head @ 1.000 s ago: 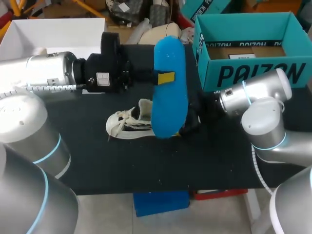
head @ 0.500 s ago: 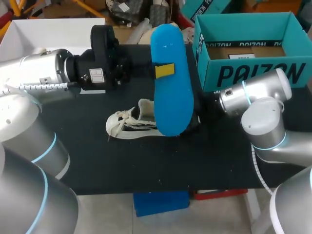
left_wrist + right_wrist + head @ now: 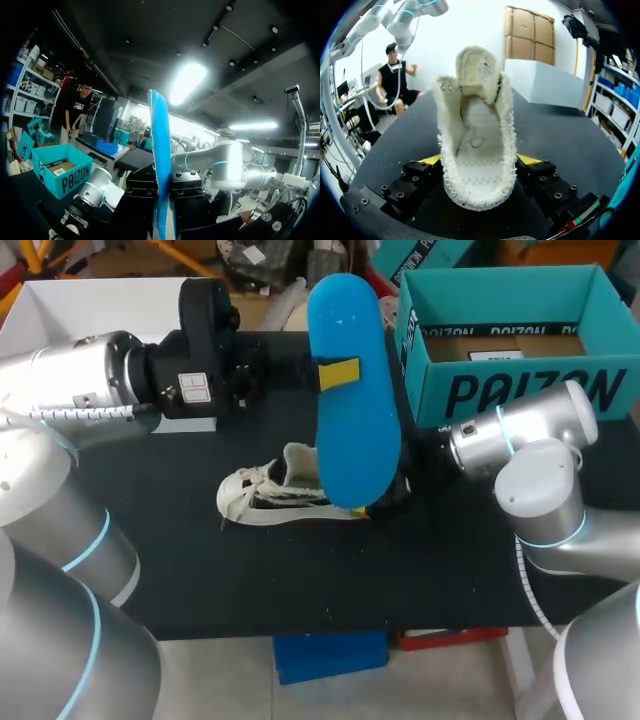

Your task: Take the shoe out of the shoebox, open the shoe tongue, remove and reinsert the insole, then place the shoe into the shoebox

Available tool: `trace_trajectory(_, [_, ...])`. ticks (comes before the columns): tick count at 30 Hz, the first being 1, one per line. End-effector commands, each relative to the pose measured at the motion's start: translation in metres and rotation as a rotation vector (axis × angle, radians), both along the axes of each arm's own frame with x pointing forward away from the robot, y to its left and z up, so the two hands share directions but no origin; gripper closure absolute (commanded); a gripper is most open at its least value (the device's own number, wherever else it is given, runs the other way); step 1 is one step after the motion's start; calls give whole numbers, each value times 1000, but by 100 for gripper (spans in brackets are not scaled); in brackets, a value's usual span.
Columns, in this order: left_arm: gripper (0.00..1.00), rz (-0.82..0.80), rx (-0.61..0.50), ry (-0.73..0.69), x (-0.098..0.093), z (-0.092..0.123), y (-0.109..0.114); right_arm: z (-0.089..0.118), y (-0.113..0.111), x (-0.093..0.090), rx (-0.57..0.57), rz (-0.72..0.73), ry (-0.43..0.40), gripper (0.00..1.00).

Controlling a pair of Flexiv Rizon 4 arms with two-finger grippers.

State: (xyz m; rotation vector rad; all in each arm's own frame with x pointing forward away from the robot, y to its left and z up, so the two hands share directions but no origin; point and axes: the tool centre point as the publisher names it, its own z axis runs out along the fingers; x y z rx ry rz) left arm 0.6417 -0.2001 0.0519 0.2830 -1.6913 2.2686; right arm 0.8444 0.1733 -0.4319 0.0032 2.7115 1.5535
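left gripper (image 3: 338,373) is clamped on the insole (image 3: 352,420), one yellow tip showing flat against its face in the head view. in the left wrist view the insole (image 3: 161,150) stands edge-on between the black finger blocks of that gripper (image 3: 161,200), a thin bright blue strip rising ahead of the fingers. from above it is a long, smooth, rounded blue shape with no markings, held up in the air over the table (image 3: 300,580), its lower end hanging over the heel end of the sneaker (image 3: 265,495).

right gripper (image 3: 479,165) is closed on the heel of the sneaker (image 3: 477,130), a yellow tip pressed to each side. the sneaker is cream canvas with frayed, fuzzy edges around the opening; its tongue is folded forward toward the toe and the bare inner sole shows a woven, gridded surface. it lies on the black table, toe pointing toward the left arm's side, loose laces spilling at the toe.

the insole covers the right gripper and the sneaker's heel in the head view. the teal shoebox (image 3: 520,390) sits open at the far right of the table, well apart from the sneaker. a white box (image 3: 110,305) lies at the far left behind the left arm.
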Motion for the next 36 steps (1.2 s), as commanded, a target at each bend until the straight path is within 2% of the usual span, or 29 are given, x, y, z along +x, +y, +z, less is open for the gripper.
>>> trace_trajectory(1, [100, 7, 3, 2, -3, 0, 1, -2, 0, 0, -1, -1, 0, 100])
trace_trajectory(31, [100, 7, 3, 2, -3, 0, 1, -2, 0, 0, -1, -1, 0, 100])
trace_trajectory(32, [100, 7, 3, 2, -3, 0, 1, -2, 0, 0, -1, -1, 0, 89])
trace_trajectory(33, [100, 7, 3, 2, -3, 0, 1, -2, -1, 1, 2, 0, -1, 64])
trace_trajectory(34, [100, 7, 3, 2, -3, 0, 1, -1, -1, 1, 0, 4, 0, 0])
trace_trajectory(36, [100, 7, 3, 2, -3, 0, 1, 1, -3, 0, -19, 14, 6, 0])
